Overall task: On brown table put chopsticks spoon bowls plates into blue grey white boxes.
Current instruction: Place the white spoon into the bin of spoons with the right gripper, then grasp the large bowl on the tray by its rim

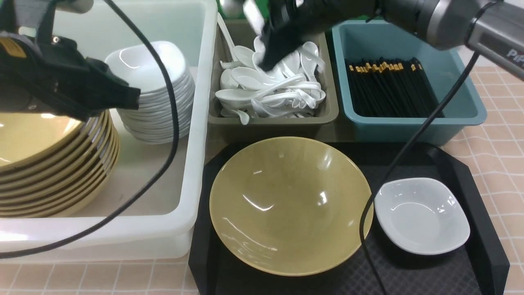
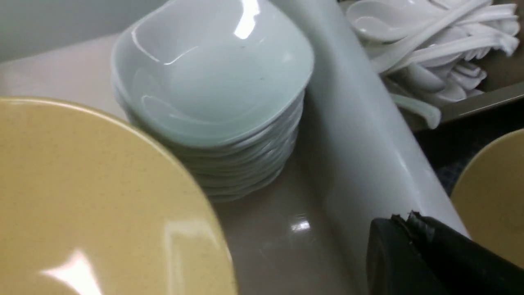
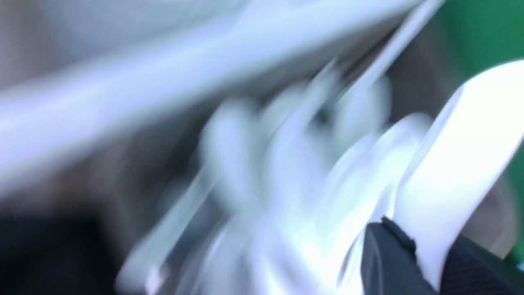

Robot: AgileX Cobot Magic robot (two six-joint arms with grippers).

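Right tool (image 3: 423,246) is pinching a white spoon (image 3: 450,155) between its black fingers (image 3: 385,258), closed tight on it, and is hovering above the grey box (image 1: 270,123) at the far middle of the surface (image 1: 499,123). Spoon is showing glossy, smooth, broad and curved; the right wrist view is blurring the rest.

Below it a heap of spoons (image 1: 270,90) of the same white is lying tangled, scoops and handles crossing, filling the grey box.

Just beside it, to the right, the blue box (image 1: 409,123) is holding black chopsticks (image 1: 389,88) lying parallel, gold-banded ends pointing away from the robot.

To the left the white box (image 1: 196,123), milky plastic with rounded walls, is carrying a stack of white dishes (image 1: 159,94), squarish with soft corners, and a stack of yellow bowls (image 1: 53,176), speckled and shiny, rims nesting.

Left tool (image 1: 123,96) is hanging over the yellow stack, its tip near the white dishes; whether it is parted or closed cannot be told.

Nearest the robot a black tray (image 1: 470,184) with a cross-hatched mat is bearing one wide yellow bowl (image 1: 286,205) and one white dish (image 1: 421,215), side by side.

Surface is showing a pinkish tile pattern.
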